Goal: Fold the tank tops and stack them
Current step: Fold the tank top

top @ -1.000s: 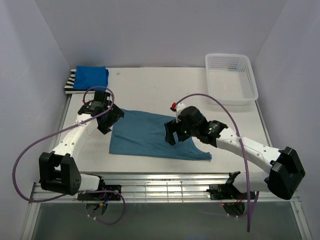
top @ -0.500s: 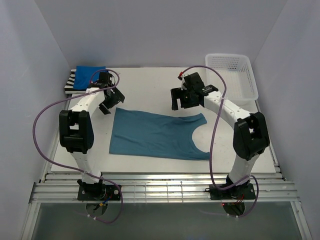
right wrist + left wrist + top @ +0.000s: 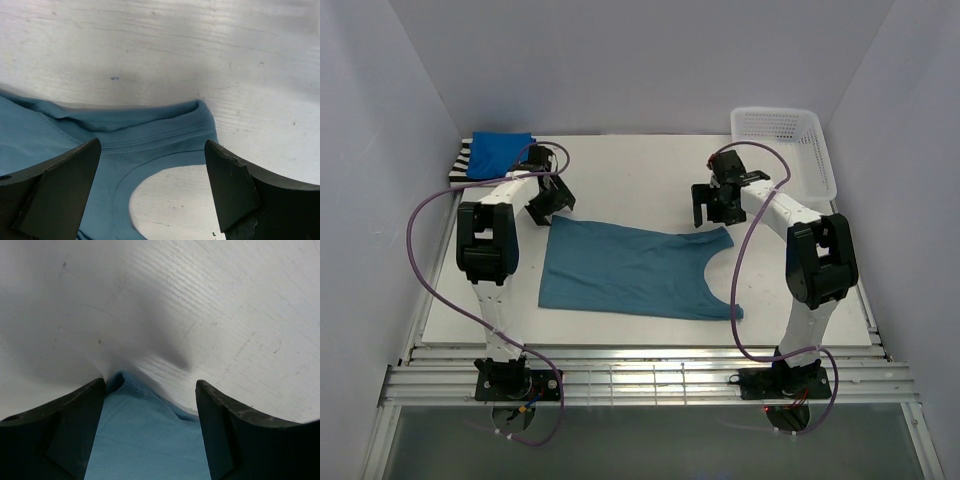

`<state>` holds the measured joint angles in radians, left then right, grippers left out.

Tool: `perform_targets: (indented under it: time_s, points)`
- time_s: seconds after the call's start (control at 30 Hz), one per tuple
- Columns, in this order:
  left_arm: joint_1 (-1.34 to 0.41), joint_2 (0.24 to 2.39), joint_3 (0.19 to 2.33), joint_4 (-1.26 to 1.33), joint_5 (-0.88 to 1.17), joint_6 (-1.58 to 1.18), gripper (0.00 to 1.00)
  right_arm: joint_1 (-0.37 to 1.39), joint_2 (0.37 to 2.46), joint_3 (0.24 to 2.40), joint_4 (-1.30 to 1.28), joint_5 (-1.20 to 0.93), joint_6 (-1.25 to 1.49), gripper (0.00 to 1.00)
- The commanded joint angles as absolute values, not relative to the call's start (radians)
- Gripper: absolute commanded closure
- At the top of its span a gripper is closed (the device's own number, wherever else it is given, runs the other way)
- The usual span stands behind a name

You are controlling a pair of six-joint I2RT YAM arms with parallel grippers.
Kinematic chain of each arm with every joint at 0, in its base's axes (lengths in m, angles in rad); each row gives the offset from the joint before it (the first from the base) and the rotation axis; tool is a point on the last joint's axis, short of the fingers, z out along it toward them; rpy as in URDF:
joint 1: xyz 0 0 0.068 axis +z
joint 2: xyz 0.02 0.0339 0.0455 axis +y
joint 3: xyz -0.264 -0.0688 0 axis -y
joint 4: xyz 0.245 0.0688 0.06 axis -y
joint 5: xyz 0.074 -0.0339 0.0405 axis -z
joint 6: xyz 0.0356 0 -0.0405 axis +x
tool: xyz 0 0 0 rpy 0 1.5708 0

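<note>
Left gripper (image 3: pixel 150 385) and right gripper (image 3: pixel 152 144) gape empty over far corners of teal top (image 3: pixel 630 270); blue top (image 3: pixel 502 152) covers most of striped top (image 3: pixel 459 167).

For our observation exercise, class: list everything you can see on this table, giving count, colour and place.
teal tank top: one, muted teal, spread flat mid-table
blue tank top: one, royal blue, folded, far left corner, on the striped one
striped tank top: one, black and white, under the blue one
basket: one, white, far right corner
table: one, white
left hand: black, open, at the teal top's far left corner
right hand: black, open, at its far right strap
</note>
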<state>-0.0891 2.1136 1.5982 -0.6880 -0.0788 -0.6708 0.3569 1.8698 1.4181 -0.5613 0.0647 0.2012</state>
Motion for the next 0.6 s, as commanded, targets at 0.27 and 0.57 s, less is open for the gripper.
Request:
perform_targets:
  time_s: [0.27,0.57]
  points:
    - [-0.089,2.12,1.609,-0.658,-0.041,-0.646,0.91,0.342,1.876,1.371,-0.535,0.109,0.169,0.09]
    - [-0.089,2.054,1.545,-0.611,-0.058,-0.63,1.0,0.339,1.922,1.402,-0.483,0.149,0.183,0.05]
